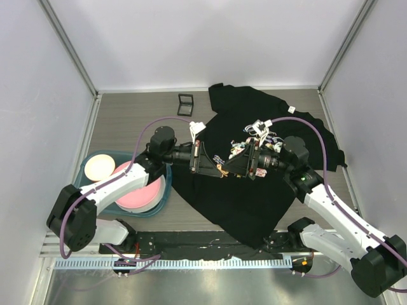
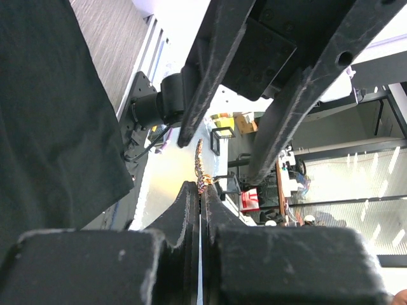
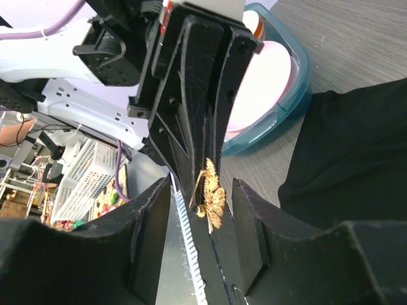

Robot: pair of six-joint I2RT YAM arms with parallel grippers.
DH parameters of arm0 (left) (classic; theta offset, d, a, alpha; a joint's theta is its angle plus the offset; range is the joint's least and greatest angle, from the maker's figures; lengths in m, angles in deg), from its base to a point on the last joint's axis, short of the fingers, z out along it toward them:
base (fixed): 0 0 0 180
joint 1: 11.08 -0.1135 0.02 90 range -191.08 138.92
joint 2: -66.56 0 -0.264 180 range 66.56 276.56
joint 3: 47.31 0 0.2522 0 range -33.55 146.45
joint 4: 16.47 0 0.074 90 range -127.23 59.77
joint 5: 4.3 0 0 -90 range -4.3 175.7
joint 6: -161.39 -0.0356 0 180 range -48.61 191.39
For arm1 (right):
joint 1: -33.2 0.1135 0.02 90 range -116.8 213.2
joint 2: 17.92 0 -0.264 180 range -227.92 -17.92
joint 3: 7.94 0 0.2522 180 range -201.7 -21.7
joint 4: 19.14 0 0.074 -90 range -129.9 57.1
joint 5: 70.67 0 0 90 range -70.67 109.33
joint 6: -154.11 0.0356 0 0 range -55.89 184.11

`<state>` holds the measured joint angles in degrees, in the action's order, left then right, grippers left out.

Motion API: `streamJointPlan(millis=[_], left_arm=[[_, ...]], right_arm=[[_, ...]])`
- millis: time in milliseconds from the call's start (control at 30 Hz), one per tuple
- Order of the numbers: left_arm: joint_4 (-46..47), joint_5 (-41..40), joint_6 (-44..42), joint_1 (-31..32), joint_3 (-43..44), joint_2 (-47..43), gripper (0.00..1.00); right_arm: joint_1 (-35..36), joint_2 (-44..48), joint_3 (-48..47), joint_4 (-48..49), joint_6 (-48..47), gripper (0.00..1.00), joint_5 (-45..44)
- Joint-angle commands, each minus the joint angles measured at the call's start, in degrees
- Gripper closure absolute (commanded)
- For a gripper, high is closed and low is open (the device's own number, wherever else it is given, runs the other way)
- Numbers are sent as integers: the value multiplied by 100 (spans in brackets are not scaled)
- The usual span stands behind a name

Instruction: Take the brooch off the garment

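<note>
The black garment (image 1: 254, 197) lies spread on the table, its print partly showing behind the arms. Above it the two grippers meet tip to tip. My left gripper (image 1: 218, 168) is shut on the small gold brooch (image 1: 222, 171), which hangs clear of the cloth. In the left wrist view the brooch (image 2: 200, 166) sticks out from the closed left gripper (image 2: 201, 187). My right gripper (image 3: 202, 190) stands open, one finger on each side of the brooch (image 3: 213, 196), without touching it. The garment (image 3: 356, 152) lies below to the right.
A teal basin (image 1: 166, 198) with a pink plate (image 1: 137, 190) and a cream plate (image 1: 98, 167) sits at the left. A small black square frame (image 1: 186, 103) lies at the back. Grey walls close in the table on both sides.
</note>
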<state>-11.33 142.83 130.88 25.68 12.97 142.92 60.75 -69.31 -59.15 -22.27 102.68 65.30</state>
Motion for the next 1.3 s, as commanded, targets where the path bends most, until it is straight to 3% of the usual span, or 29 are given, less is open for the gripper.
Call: streamJointPlan(millis=[0,1267], left_arm=[[202,141,-33,-19,278,-42,100],[-70,528,-332,-19,287,-51,100]], right_arm=[[40,-20,-254,-350,-401,50,-9],[84,-187,-113,255,10,76,272]])
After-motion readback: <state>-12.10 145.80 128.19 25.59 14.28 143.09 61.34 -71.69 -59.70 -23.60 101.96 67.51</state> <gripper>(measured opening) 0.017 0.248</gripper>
